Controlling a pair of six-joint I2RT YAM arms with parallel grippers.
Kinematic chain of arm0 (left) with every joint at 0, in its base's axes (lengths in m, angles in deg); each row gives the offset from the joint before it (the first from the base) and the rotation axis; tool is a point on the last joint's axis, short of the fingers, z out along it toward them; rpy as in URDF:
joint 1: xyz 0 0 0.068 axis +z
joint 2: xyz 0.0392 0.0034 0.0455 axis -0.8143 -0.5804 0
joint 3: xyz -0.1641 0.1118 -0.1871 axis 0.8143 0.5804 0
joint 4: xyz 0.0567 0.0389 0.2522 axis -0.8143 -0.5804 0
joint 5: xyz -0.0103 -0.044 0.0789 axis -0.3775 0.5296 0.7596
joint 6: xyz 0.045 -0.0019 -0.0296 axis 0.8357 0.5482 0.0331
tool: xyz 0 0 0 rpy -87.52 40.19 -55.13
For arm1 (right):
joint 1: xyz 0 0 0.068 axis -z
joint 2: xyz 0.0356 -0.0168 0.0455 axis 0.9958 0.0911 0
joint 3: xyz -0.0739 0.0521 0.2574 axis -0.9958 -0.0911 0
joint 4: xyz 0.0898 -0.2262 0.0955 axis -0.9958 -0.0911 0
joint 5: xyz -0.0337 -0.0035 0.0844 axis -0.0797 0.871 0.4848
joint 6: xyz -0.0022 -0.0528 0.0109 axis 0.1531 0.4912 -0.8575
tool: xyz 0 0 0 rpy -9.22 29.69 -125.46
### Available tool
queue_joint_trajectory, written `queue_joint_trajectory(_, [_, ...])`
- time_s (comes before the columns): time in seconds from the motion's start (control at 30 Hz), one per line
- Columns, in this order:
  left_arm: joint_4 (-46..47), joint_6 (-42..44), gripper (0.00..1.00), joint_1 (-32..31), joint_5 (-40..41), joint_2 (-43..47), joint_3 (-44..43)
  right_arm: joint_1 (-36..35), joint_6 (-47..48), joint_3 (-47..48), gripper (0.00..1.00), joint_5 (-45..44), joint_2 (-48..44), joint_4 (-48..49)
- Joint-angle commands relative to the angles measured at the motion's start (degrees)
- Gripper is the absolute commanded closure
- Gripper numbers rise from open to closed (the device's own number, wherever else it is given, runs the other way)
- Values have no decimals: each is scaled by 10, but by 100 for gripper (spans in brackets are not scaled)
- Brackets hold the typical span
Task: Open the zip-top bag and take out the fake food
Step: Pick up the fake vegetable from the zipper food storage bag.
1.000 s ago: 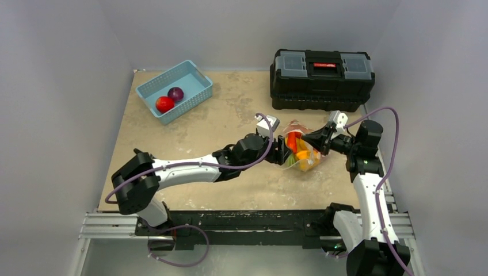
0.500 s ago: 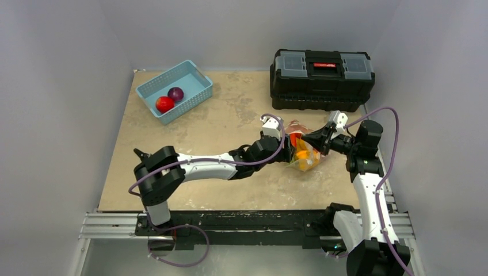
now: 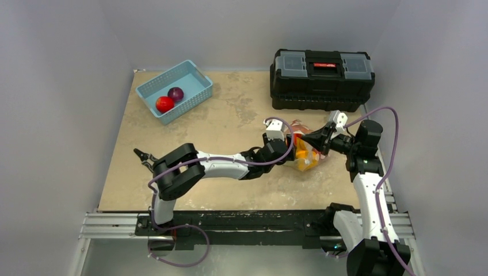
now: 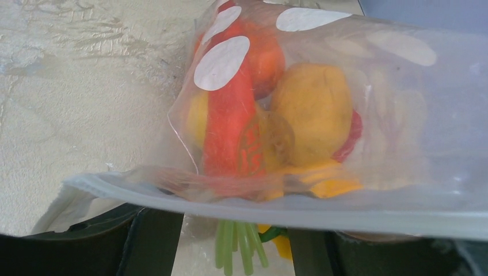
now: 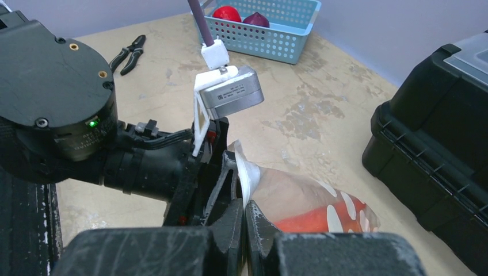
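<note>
Though limp, dotted zip-top bag (image 5: pixel 299 198) of fake food (image 4: pixel 313 112) tight in right pincer (image 5: pixel 244 227), left pincer (image 4: pixel 233 244) agape

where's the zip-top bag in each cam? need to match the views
Top external: zip-top bag sits right of centre, between the two arms' tips.
Left wrist: bag fills most of the frame, its zip strip running across the bottom.
Right wrist: bag is lower centre-right, at this camera's own fingertips.
Shared landmark: light-blue basket, far left in top external, top edge in right wrist; not in left wrist.
</note>
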Motion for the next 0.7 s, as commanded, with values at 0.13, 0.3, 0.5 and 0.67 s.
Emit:
queue_joint_trajectory(0.13, [54, 9, 38, -3, 20, -50, -33, -3, 4, 4, 100, 8, -3, 11])
queue_joint_trajectory(0.3, [53, 12, 39, -2, 19, -73, -44, -3, 5, 3, 100, 8, -3, 12])
queue_joint_trajectory(0.5, [25, 12, 43, -2, 24, -95, -66, -3, 5, 3, 100, 8, -3, 12])
queue_joint_trajectory(0.67, [24, 22, 64, -2, 26, -97, -66, -3, 4, 3, 100, 8, -4, 11])
